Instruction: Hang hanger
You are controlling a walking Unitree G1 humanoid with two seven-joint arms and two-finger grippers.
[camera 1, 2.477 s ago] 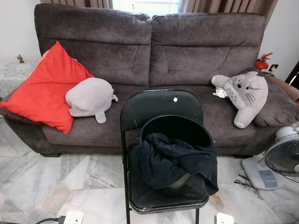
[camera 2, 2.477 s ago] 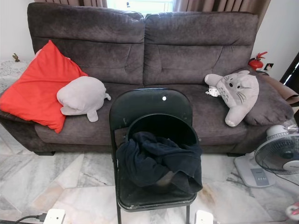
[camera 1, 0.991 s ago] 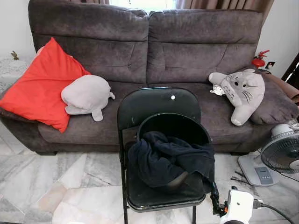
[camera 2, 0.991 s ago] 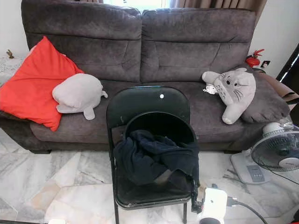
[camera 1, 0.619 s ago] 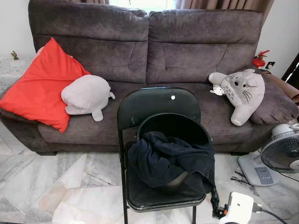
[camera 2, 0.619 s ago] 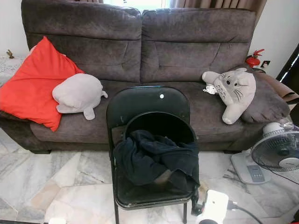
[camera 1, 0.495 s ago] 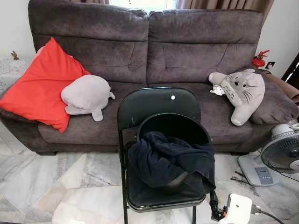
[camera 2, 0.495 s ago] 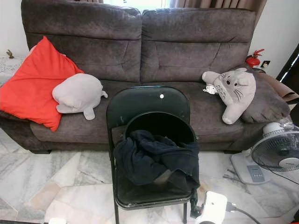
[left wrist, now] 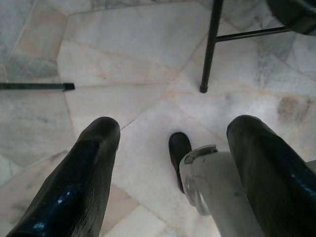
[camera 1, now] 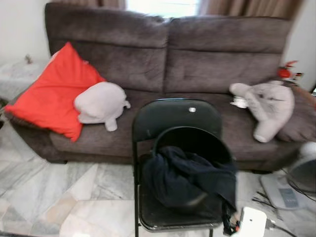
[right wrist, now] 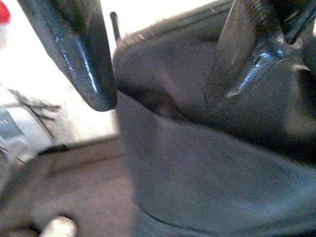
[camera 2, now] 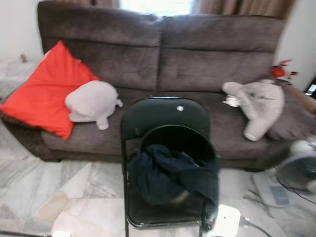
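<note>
Left eye view: a black folding chair (camera 1: 175,123) stands on the marble floor (camera 1: 64,192) in front of a dark brown sofa (camera 1: 168,54). On its seat sits a black bucket (camera 1: 190,143) with a dark garment (camera 1: 187,177) bunched in and over it. The right gripper (camera 1: 228,223) shows at the chair's near right corner, close to the hanging edge of the cloth. On the sofa lie a red cushion (camera 1: 52,96), a grey plush (camera 1: 101,102) and a Totoro plush (camera 1: 269,106). No hanger can be made out.

Right eye view: the same scene, somewhat blurred, with a fan (camera 2: 301,173) on the floor to the right of the chair.

Left wrist view: the left gripper (left wrist: 168,163) hangs over bare floor near a chair leg (left wrist: 210,47), its fingers (left wrist: 84,173) spread wide and holding nothing.

Right wrist view: two black fingers (right wrist: 79,54) stand apart, empty, with blurred dark fabric just beyond them.

By my reading the task is at its start, an approach to the chair. The next move likely calls for finding the hanger, perhaps under or within the garment, and closing the right fingers on it rather than on loose cloth.
</note>
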